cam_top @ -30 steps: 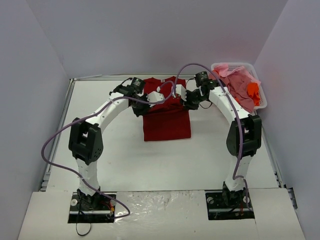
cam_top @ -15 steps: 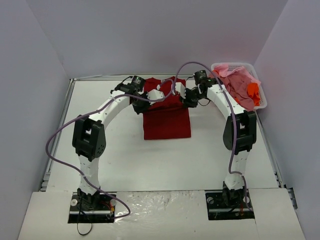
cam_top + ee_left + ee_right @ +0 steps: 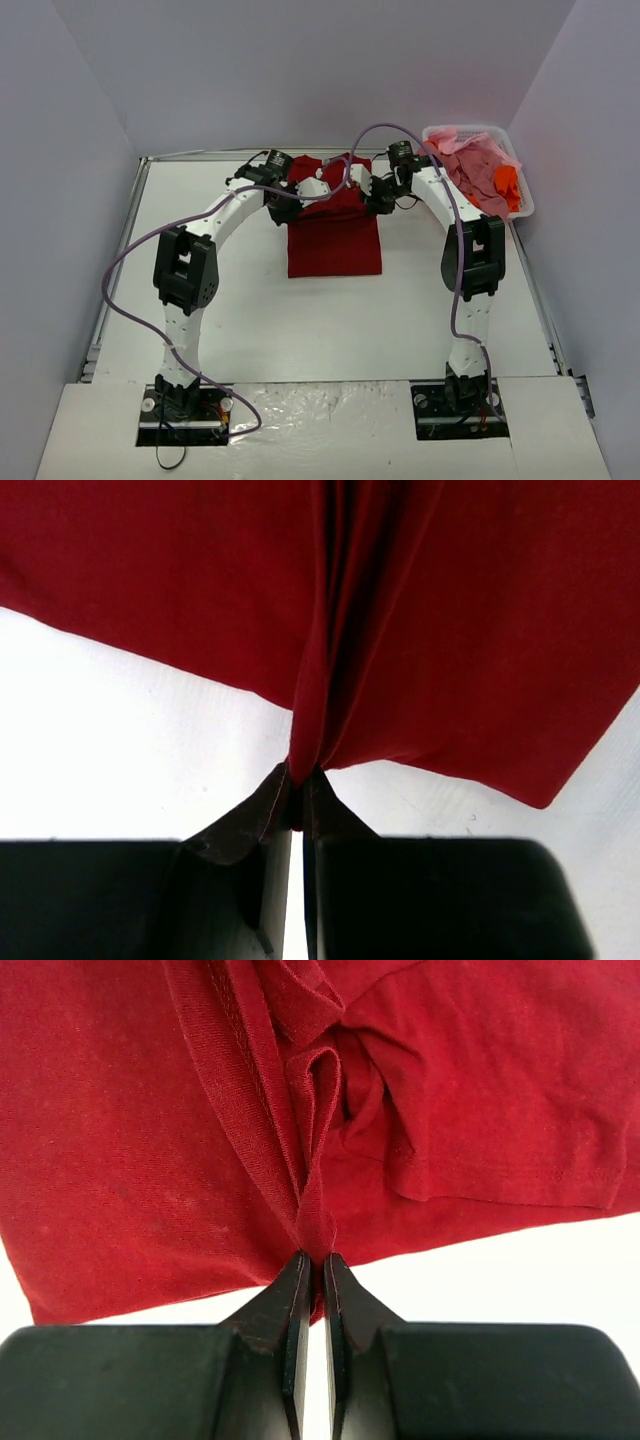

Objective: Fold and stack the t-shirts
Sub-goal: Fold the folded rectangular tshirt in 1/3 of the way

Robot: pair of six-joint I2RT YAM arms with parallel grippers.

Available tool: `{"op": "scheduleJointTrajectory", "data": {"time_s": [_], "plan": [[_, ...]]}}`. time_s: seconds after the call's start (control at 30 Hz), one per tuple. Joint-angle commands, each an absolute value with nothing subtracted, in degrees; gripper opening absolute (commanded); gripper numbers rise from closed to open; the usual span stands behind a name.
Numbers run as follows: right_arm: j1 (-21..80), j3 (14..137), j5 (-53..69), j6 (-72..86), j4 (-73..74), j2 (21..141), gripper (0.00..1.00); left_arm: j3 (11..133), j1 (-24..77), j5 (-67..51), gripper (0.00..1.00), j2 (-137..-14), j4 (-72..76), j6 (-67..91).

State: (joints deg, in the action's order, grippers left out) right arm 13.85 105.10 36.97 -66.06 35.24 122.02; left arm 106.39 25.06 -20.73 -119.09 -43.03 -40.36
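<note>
Left white-and-black jointed arm and right arm both reach far forward, elbows out, wrists turned inward toward each other. Left black two-finger tool: jaws pressed together on a pinched fold of dark red cloth t-shirt. Right tool: same, on a fold at its edge.

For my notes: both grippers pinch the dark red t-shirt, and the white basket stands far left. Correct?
No. The top external view shows the white basket at the far right; the left gripper and right gripper do pinch the dark red t-shirt.
</note>
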Motion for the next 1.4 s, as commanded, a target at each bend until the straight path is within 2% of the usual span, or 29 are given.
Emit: {"op": "scheduleJointTrajectory", "data": {"time_s": [0.0, 0.33, 0.37, 0.4, 0.43, 0.57, 0.63, 0.67, 0.7, 1.0, 1.13, 1.37], "plan": [[13.4, 107.6, 35.0, -65.5, 36.5, 122.7, 0.0, 109.5, 25.1, -20.5, 0.03, -119.2, -43.8, -43.0], [12.9, 108.6, 34.5, -65.1, 36.3, 124.1, 0.0, 111.0, 25.0, -19.8, 0.04, -121.0, -42.8, -42.7], [12.9, 108.8, 34.4, -65.0, 36.3, 124.4, 0.06, 110.9, 25.0, -19.6, 0.04, -121.0, -42.5, -42.5], [12.9, 109.2, 34.3, -64.8, 36.1, 124.7, 0.07, 110.8, 25.0, -19.6, 0.06, -121.1, -42.2, -42.5], [12.9, 109.4, 34.1, -64.6, 36.0, 125.0, 0.08, 110.9, 25.0, -19.3, 0.08, -121.3, -42.0, -42.6], [12.9, 111.0, 33.4, -64.2, 35.3, 125.9, 0.32, 111.7, 25.0, -18.0, 0.2, -122.0, -41.5, -43.1], [12.9, 112.0, 32.9, -63.5, 35.2, 126.7, 0.38, 112.1, 25.0, -17.1, 0.26, -122.0, -40.1, -42.9], [12.9, 113.0, 32.6, -63.4, 35.1, 127.0, 0.42, 112.4, 25.0, -16.9, 0.42, -122.1, -40.2, -43.3], [12.9, 113.5, 32.3, -62.8, 35.0, 127.3, 0.43, 112.8, 25.0, -16.5, 0.47, -122.3, -40.3, -43.5], [13.2, 110.7, 32.0, -61.5, 34.9, 122.8, 0.44, 112.9, 25.0, -14.3, 0.5, -119.3, -38.8, -41.9], [13.1, 104.4, 34.6, -60.1, 34.8, 117.3, 0.46, 104.8, 25.0, -15.6, 0.5, -113.0, -37.6, -40.7], [13.1, 87.6, 34.9, -54.5, 33.7, 102.9, 0.43, 75.7, 28.8, -11.3, 0.55, -94.0, -26.0, -37.9]]}}
